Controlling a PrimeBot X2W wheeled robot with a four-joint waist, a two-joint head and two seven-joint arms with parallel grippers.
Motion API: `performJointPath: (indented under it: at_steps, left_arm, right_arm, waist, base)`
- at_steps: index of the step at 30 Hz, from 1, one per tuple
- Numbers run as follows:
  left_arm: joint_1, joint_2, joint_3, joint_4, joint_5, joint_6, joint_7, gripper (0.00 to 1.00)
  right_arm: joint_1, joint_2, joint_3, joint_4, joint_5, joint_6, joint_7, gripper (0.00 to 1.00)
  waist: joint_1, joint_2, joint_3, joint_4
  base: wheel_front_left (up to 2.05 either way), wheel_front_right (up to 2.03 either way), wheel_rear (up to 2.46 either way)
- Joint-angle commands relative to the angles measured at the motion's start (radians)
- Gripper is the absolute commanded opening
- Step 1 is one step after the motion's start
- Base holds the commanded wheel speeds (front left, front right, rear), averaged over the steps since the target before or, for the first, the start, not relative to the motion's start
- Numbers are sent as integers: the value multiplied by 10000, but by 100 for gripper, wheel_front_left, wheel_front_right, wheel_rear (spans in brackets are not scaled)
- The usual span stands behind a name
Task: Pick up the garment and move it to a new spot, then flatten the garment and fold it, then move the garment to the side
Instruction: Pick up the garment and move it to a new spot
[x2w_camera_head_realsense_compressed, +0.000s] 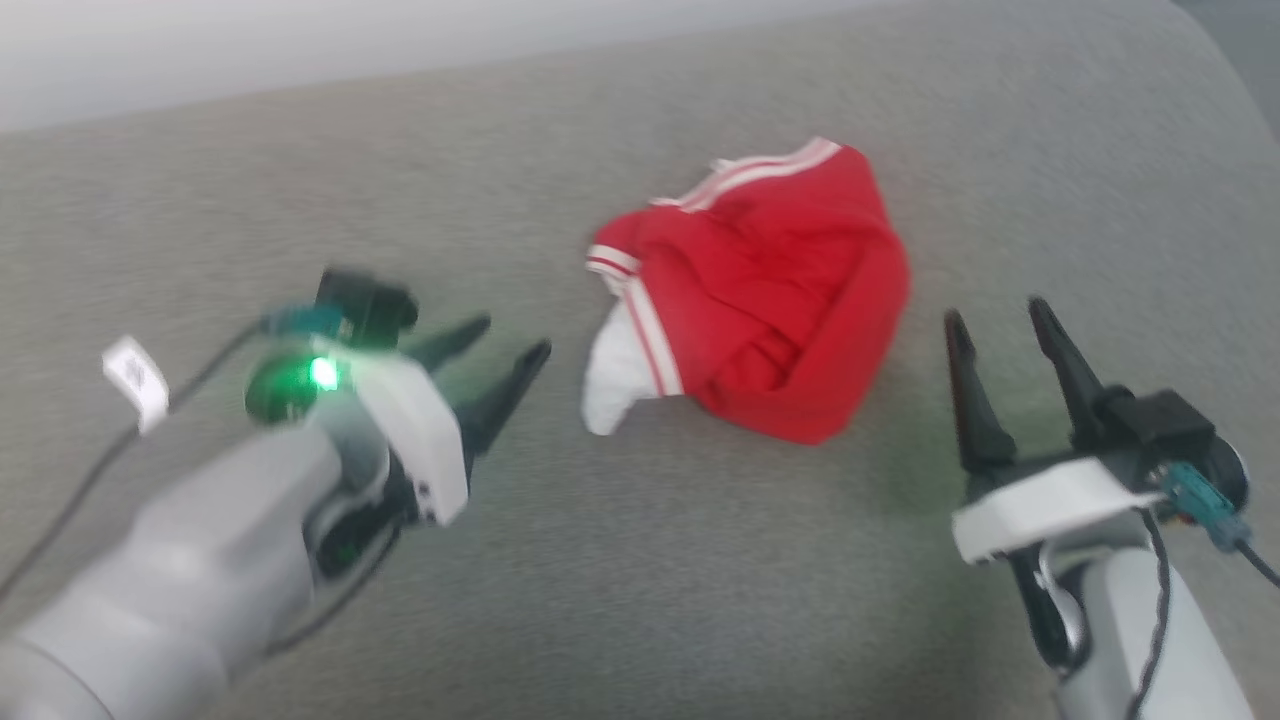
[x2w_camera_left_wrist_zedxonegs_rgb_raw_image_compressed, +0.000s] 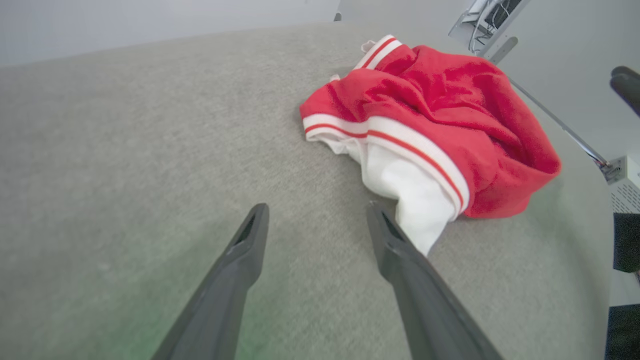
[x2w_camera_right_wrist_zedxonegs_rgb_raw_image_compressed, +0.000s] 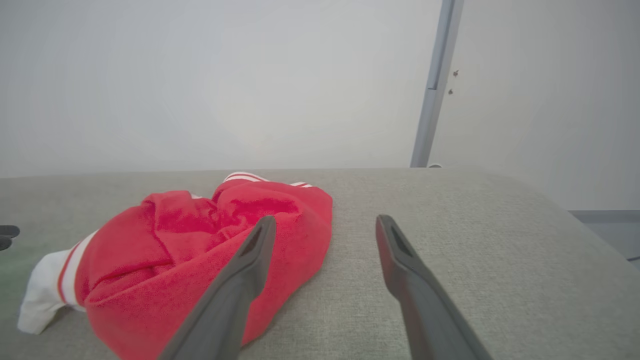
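The garment (x2w_camera_head_realsense_compressed: 770, 300) lies in a crumpled red heap with white sleeve and striped trim on the grey cloth surface, right of centre in the head view. My left gripper (x2w_camera_head_realsense_compressed: 510, 345) stands open just to its left, fingers pointing at the white sleeve, nothing held. In the left wrist view the garment (x2w_camera_left_wrist_zedxonegs_rgb_raw_image_compressed: 440, 125) lies ahead and to the right of the open left gripper (x2w_camera_left_wrist_zedxonegs_rgb_raw_image_compressed: 315, 212), whose right finger overlaps the sleeve tip. My right gripper (x2w_camera_head_realsense_compressed: 1000, 315) stands open at the heap's right. The right wrist view has the garment (x2w_camera_right_wrist_zedxonegs_rgb_raw_image_compressed: 165, 260) left of the open right gripper (x2w_camera_right_wrist_zedxonegs_rgb_raw_image_compressed: 325, 222).
A grey fabric-covered surface (x2w_camera_head_realsense_compressed: 640, 580) spreads all around the heap, its curved far-right edge (x2w_camera_head_realsense_compressed: 1230, 90) dropping off. A pale wall (x2w_camera_right_wrist_zedxonegs_rgb_raw_image_compressed: 200, 85) stands behind it, with a grey door frame (x2w_camera_right_wrist_zedxonegs_rgb_raw_image_compressed: 435, 85) at the right. A white equipment box (x2w_camera_left_wrist_zedxonegs_rgb_raw_image_compressed: 625, 182) sits beyond the surface's edge.
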Motion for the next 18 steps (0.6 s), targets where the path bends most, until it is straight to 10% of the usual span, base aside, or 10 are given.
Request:
performJointPath:
  at_steps: [1, 7, 18]
  left_arm:
    - [471, -96, 66, 137, -194, 10, -313, 100]
    - [1615, -221, 626, 822, -276, 10, -789, 100]
    - [4957, -630, 5359, 303, 2644, 194, -812, 100]
  right_arm:
    - [241, -149, -152, 53, -141, -1, -29, 100]
    - [801, -559, -601, 134, -285, 1, -29, 100]
    - [1883, -1142, -1304, 135, -198, 1, -29, 100]
  waist:
    - [0, 0, -543, 698]
    - [0, 0, -958, 1501]
    - [0, 0, -1797, 2517]
  base:
    - [0, 0, 0]
    - [0, 0, 0]
    - [0, 0, 0]
